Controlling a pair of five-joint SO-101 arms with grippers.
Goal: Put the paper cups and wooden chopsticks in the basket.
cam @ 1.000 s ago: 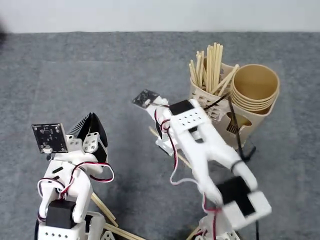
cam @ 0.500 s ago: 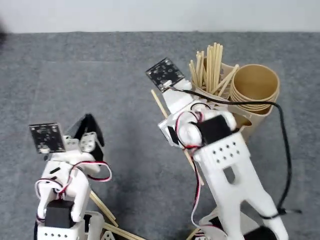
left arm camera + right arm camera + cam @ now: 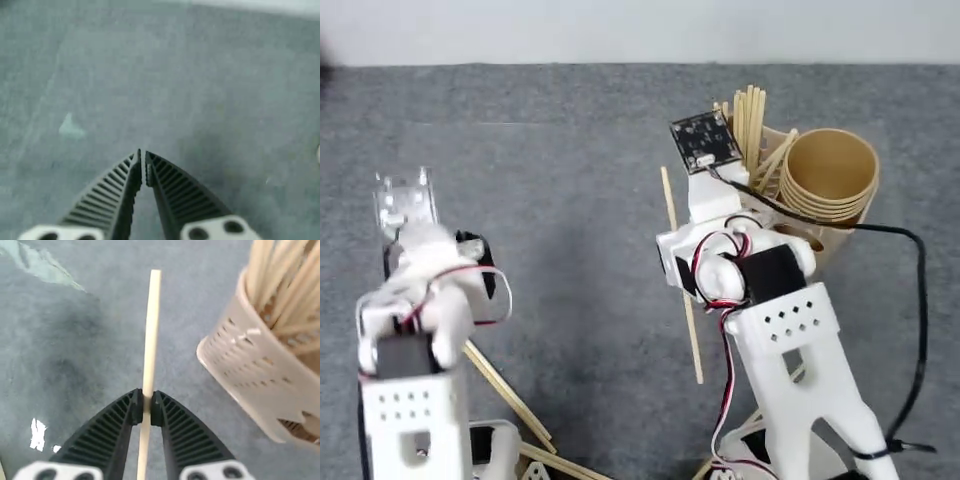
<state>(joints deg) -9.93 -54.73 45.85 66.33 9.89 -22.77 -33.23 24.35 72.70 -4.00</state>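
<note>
On the grey carpeted bench [image 3: 570,150], the beige perforated plastic basket [image 3: 834,242] sits at 2 o'clock. The right claw [image 3: 143,407], clamped on one pale wooden chopstick [image 3: 151,325], has swung it to the basket's 9 o'clock; dropping it in looks near. The left claw [image 3: 141,167], closed on nothing, has pulled away.

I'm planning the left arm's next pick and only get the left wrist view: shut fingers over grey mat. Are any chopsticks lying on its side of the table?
Observer: Yes, loose chopsticks lie on the mat beside the left arm.
Operator: And the right arm?
Observer: The right gripper is shut on one chopstick, next to the basket.
Operator: Cups?
Observer: Paper cups sit stacked inside the basket.
</note>
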